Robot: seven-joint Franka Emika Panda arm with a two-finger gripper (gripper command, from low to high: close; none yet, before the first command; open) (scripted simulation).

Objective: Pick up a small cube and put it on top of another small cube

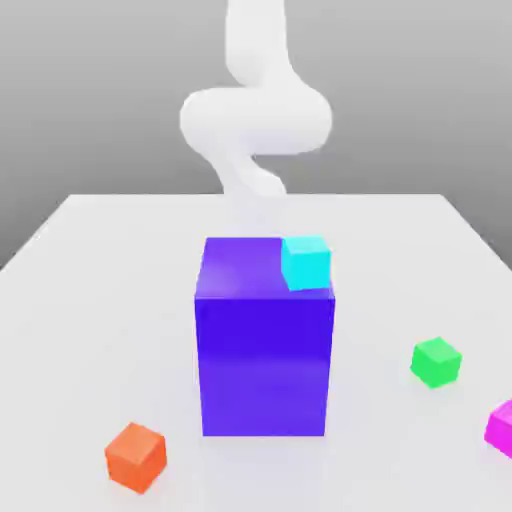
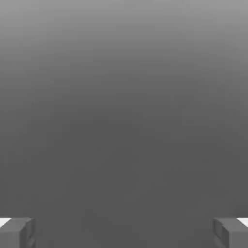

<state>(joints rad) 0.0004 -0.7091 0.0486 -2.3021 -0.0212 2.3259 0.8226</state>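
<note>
The pincer [image 2: 124, 231] appears in the hand view as two grey fingertips [image 2: 17, 232] at opposite lower corners of the frame, spread wide apart with nothing between them, so it is released and holds nothing. Behind them lies plain grey background.

The exterior view gives the scene instead. The white robot arm [image 1: 256, 115] rises at the upper centre of the frame, curling in a thick loop behind the far edge of the flat white table [image 1: 90, 270]; its hand end seems to be out of frame past the top edge, though the soft render makes that hard to judge. In the middle of the frame stands a tall glossy blue-violet block [image 1: 264, 365]. A small cyan cube [image 1: 306, 263] rests on the block's top face, at the corner toward the exterior view's right, touching the block.

Three other small cubes lie on the table, well apart from each other: an orange cube [image 1: 135, 456] at lower left, a green cube [image 1: 436, 362] at right of centre, and a magenta cube [image 1: 501, 427] cut off by the lower right edge.
</note>
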